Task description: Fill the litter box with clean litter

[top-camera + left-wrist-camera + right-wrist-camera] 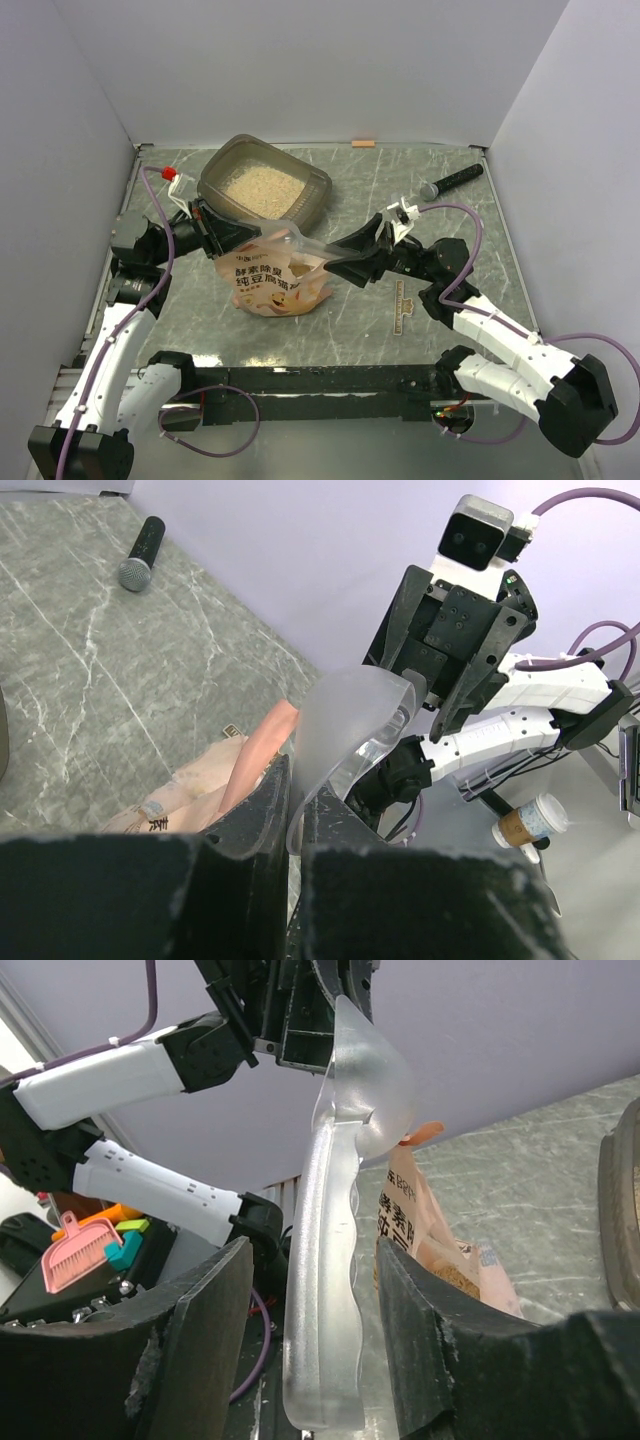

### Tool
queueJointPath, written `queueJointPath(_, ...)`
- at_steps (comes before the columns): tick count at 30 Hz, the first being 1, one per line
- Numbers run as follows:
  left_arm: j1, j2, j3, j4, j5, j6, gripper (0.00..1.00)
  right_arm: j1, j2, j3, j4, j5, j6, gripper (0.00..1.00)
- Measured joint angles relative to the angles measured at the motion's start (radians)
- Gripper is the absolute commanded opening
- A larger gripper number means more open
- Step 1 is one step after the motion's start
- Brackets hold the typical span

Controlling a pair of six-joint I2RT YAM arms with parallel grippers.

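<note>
The grey-brown litter box (pixel 318 186) stands at the back of the table with beige clean litter (pixel 262 190) inside. In front of it lies the orange-pink litter pouch (pixel 275 281), torn open. Between the arms, above the pouch, hangs a translucent plastic scoop (pixel 300 243). My left gripper (pixel 295 792) is shut on the rim of the scoop's bowl (pixel 350 715). My right gripper (pixel 315 1270) straddles the scoop's handle (pixel 325 1300), jaws open with a gap on each side. The pouch (pixel 420 1215) shows just behind the handle.
A black microphone-like stick (pixel 452 181) lies at the back right. A small wooden tag (pixel 404 305) sits near the right arm. White walls enclose the table on three sides. A paper cup (pixel 530 825) and a pink brush (pixel 72 1260) are off the table.
</note>
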Motion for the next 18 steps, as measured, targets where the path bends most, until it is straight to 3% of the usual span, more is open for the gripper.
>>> queueJointPath(10,0.000,-0.006,-0.008,-0.001,0.000,0.001,0.01,0.003,0.005,0.000,0.018,0.003,0.000,0.53)
queueJointPath(18,0.000,-0.024,-0.016,-0.001,0.000,0.000,0.01,0.003,0.011,0.000,0.034,0.007,0.002,0.39)
